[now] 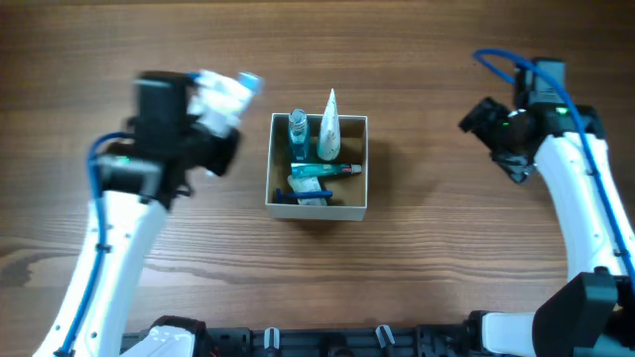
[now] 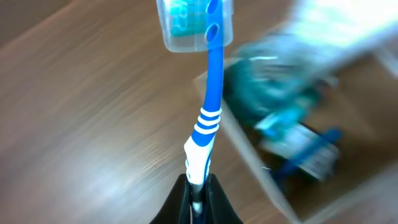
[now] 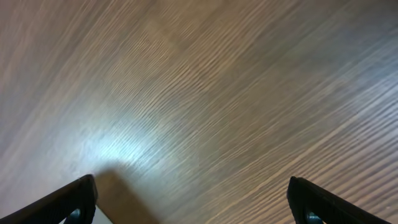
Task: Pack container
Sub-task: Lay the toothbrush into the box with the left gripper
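The container (image 1: 355, 207) is a square white-walled box at the table's middle. It holds a white tube (image 1: 329, 132), a clear bottle with teal contents (image 1: 299, 132) and other toiletries. Its near wall shows blurred in the left wrist view (image 2: 249, 149). My left gripper (image 2: 198, 194) is shut on a blue and white toothbrush (image 2: 209, 102) with a clear cap over its head (image 2: 196, 25). In the overhead view the toothbrush (image 1: 226, 96) is held above the table just left of the container. My right gripper (image 3: 193, 199) is open and empty over bare wood, right of the container (image 1: 496, 134).
The wooden table (image 1: 437, 268) surrounds the container. A dark rail (image 1: 327, 342) runs along the front edge between the arm bases.
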Tool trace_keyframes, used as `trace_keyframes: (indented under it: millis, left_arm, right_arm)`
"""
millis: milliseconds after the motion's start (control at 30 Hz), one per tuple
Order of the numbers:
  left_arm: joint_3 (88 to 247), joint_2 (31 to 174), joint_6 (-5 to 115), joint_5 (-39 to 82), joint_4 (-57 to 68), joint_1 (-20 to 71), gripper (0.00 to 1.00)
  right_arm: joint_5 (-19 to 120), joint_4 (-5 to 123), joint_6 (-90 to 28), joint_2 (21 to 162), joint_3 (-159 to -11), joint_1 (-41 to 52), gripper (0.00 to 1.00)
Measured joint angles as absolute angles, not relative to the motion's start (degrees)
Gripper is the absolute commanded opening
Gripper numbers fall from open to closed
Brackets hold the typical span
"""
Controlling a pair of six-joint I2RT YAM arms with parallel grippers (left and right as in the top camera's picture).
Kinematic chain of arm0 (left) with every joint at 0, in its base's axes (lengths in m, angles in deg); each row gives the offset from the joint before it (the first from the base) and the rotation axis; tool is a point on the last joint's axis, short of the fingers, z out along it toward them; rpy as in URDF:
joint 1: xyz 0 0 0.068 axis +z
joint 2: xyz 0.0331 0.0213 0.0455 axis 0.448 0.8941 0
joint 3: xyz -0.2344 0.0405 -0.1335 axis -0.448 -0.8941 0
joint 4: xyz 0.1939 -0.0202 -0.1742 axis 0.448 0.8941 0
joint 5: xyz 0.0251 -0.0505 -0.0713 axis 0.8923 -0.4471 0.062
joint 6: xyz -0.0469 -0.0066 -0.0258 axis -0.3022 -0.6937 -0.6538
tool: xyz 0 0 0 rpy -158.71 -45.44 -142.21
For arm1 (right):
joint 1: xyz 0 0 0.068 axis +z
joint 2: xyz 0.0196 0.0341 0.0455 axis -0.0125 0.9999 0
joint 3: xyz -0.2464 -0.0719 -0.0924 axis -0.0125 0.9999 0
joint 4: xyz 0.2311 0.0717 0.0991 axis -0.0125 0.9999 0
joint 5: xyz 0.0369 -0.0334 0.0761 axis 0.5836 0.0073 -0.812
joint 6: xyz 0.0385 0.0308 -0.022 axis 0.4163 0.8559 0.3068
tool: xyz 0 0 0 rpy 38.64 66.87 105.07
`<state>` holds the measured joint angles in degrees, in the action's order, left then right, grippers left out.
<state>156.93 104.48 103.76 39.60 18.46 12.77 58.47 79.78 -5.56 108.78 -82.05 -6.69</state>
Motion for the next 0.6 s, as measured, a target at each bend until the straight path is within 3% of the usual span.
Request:
trace_keyframes:
  millis: [167,300,333,400,433,467,500,600]
  left_arm:
    - [156.93,108.4,112.35,38.18,19.58,-4.24,0.04]
    - [156.93,113.49,113.81,38.03,20.02,-7.06,0.04]
    - [156.93,116.75,113.81,38.05,19.58,-6.45,0.09]
    - [156.93,120.46,114.14,38.03,18.22,-4.48,0.36]
    - [156.93,121.45,114.45,38.03,18.01,-3.52,0.72]
    - [156.93,121.93,114.51,38.03,17.94,-2.69,0.92]
    - [156.93,121.95,114.8,38.03,17.81,-2.21,1.0]
    - [157.28,120.53,112.65,38.07,17.98,-2.18,1.0]
  right_arm:
    - [56.98,79.89,-5.67,108.78,-82.05,-7.08,0.99]
    - [56.94,79.89,-5.69,108.78,-82.05,-7.08,0.99]
    - [56.94,79.91,-5.73,108.78,-82.05,-7.08,0.99]
    - [56.79,80.06,-6.35,108.78,-82.05,-7.08,0.99]
    - [56.79,80.15,-6.54,108.78,-82.05,-7.08,0.99]
    - [56.79,80.52,-6.63,108.78,-82.05,-7.08,0.99]
    - [56.79,80.61,-7.24,108.78,-82.05,-7.08,0.99]
    - [57.35,80.33,-13.8,108.78,-82.05,-7.02,1.0]
